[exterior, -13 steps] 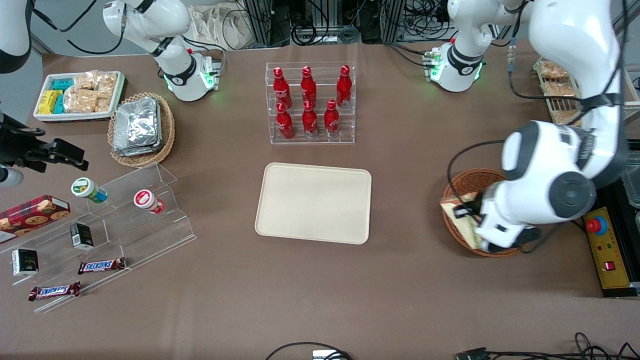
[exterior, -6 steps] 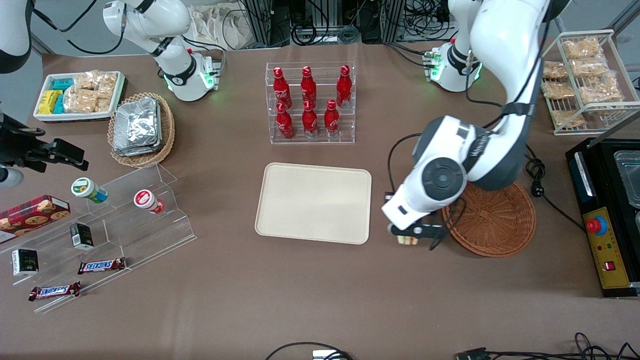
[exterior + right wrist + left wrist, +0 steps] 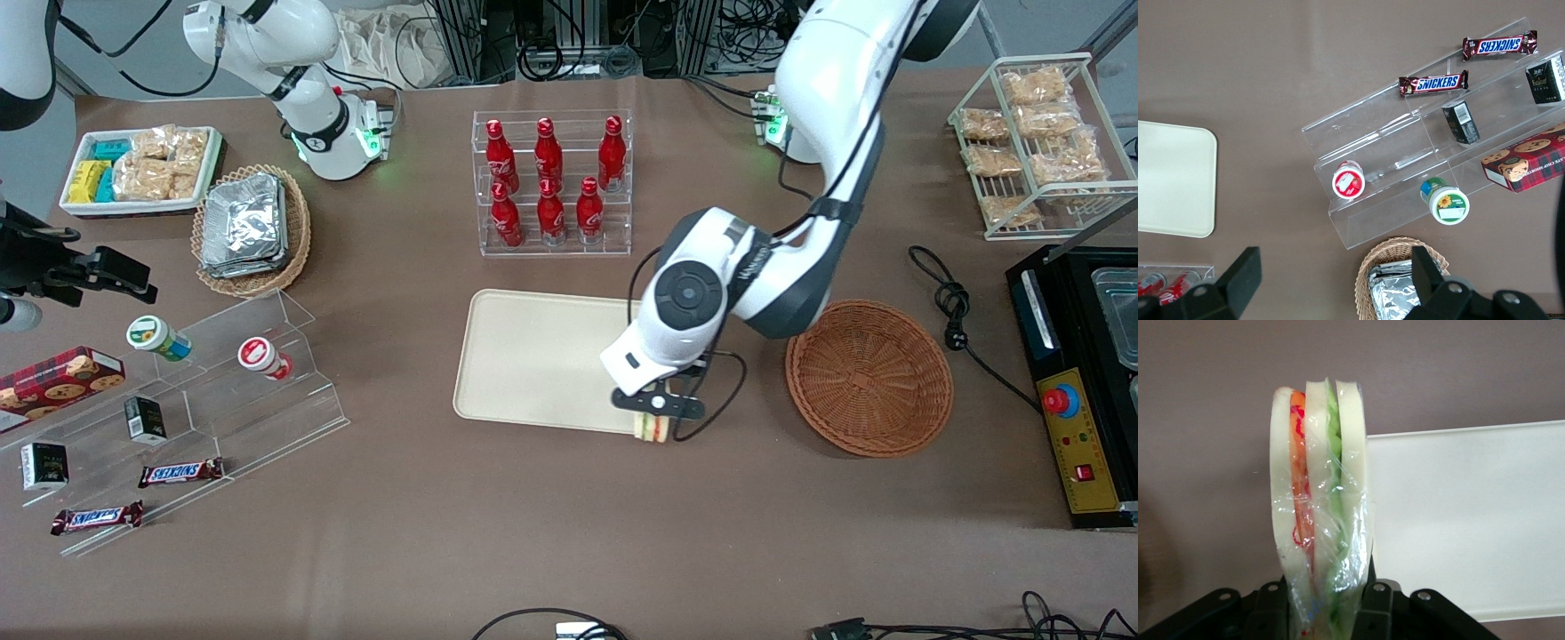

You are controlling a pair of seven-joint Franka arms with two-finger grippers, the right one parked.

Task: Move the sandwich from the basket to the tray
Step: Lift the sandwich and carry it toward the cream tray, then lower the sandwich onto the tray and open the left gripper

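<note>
Gripping sandwich (image 3: 651,428) — gripper (image 3: 655,407) above tray (image 3: 533,356) corner.

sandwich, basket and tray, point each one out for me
sandwich (image 3: 1319,513), left wrist view, wrapped filling edge, held in the gripper (image 3: 656,412).
basket (image 3: 869,378), front view, woven inside floor.
tray (image 3: 533,356), front view, bare flat surface.

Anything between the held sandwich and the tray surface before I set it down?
Nothing visible. The end effector holds the sandwich at the tray corner nearest the basket, and the tray's surface is bare.
</note>
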